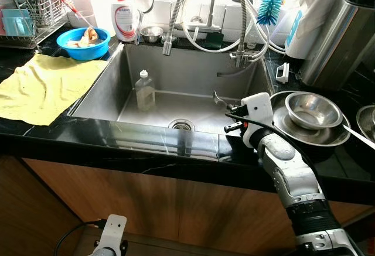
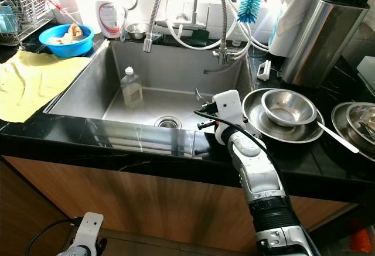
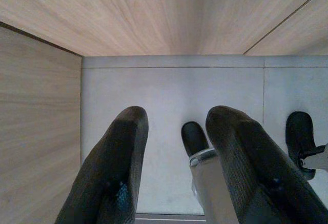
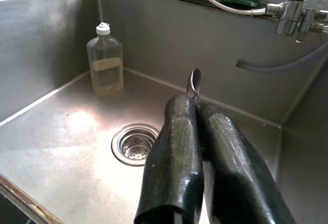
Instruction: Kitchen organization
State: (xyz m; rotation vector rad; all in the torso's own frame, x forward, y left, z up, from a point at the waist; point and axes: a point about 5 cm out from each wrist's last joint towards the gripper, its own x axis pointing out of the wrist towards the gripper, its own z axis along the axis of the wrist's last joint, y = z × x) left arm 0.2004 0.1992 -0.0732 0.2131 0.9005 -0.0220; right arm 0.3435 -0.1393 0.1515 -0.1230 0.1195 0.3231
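Right hand [image 4: 197,106] is clamping a spoon [image 4: 193,83], hovering over the sink [image 1: 99,98] at center right. Left hand [image 3: 177,157] is hanging apart, lower left. Bottle [image 1: 145,90] in sink, several bowls [image 1: 313,112] on table: mostly undone, I'd say.

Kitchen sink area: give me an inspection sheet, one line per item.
Surface: black counter around a steel sink; a yellow cloth lies on its left side.
Job's things: a thin metal utensil pinched in the right gripper over the basin; stacked steel bowls on the counter, right of the sink.
Clutter: clear bottle standing in the sink; blue bowl; dish rack; blue brush.
Grippers: right gripper shut on the utensil; left gripper open, hanging by the cabinet front.
Cables: white hoses looped at the tap.
Surroundings: wooden cabinets below.
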